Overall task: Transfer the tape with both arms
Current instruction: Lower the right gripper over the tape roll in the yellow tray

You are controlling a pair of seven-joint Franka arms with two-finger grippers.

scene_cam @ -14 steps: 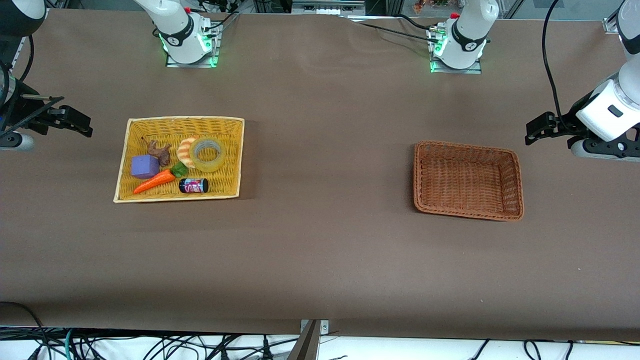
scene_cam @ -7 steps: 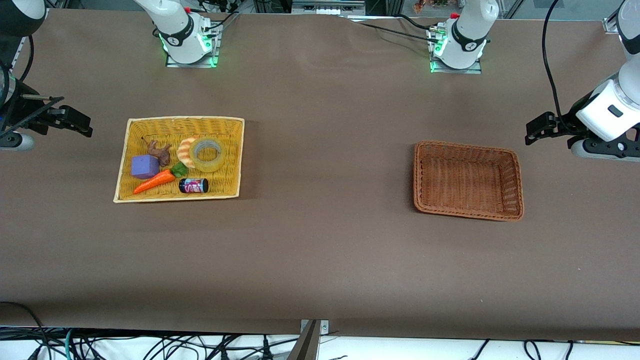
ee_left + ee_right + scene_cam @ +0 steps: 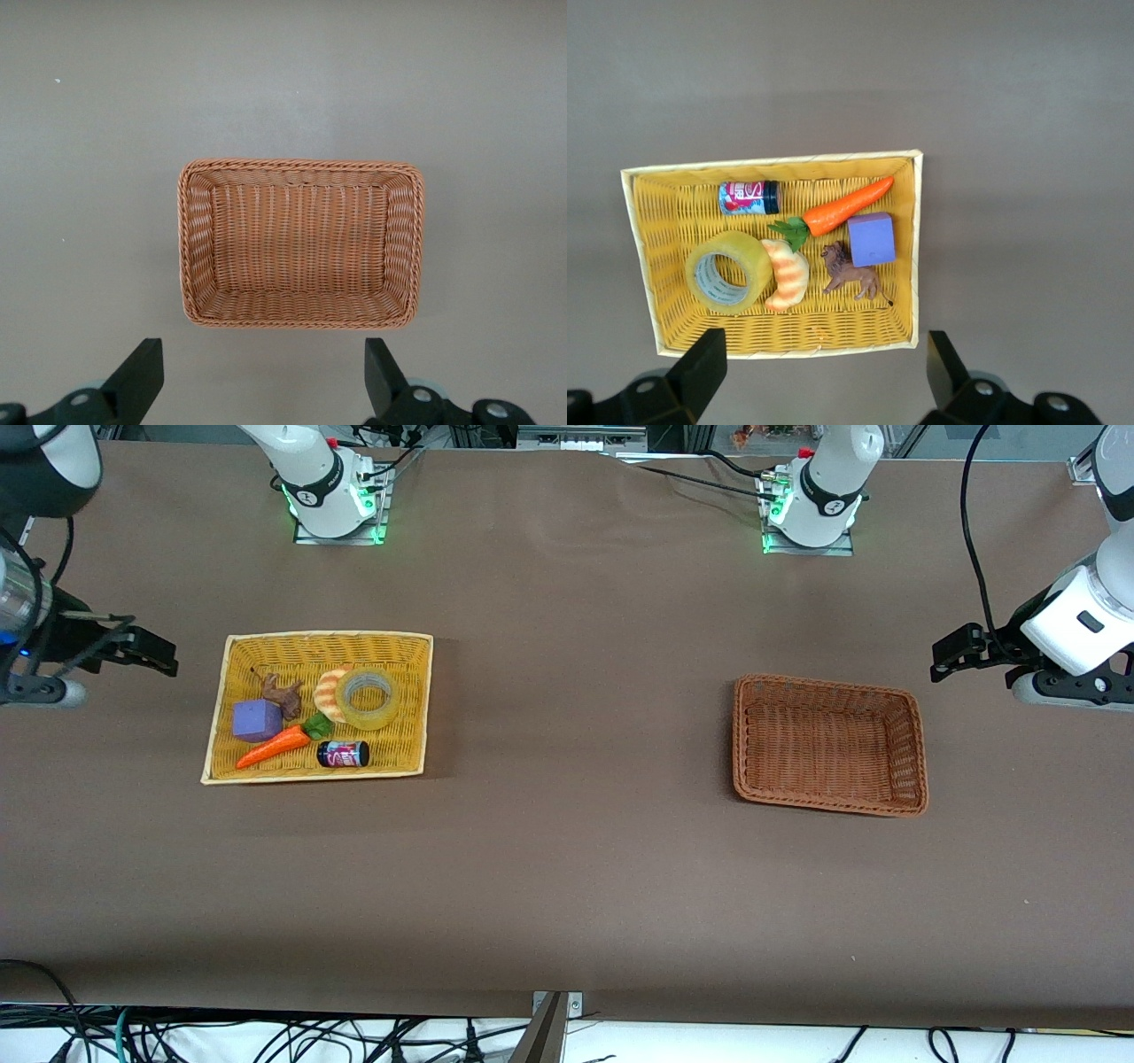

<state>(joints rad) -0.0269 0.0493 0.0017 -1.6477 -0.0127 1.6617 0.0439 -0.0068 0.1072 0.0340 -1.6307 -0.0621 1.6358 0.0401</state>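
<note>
Right end effector (image 3: 164,657), fingers spread and empty, has edged toward the yellow wicker tray (image 3: 266,644) holding the translucent yellowish tape roll (image 3: 367,699); approach is starting. Left end effector (image 3: 941,664), fingers spread and empty, waits beside the brown wicker basket (image 3: 919,735).

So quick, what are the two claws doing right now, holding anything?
Left claw: open, holding nothing, over the table beside the brown basket.
Right claw: open, holding nothing, beside the yellow tray.

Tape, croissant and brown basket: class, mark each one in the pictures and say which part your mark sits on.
tape (image 3: 367,700): front view, on the ring's yellowish band.
croissant (image 3: 787,275): right wrist view, on its striped middle.
brown basket (image 3: 301,243): left wrist view, on its woven floor.
</note>
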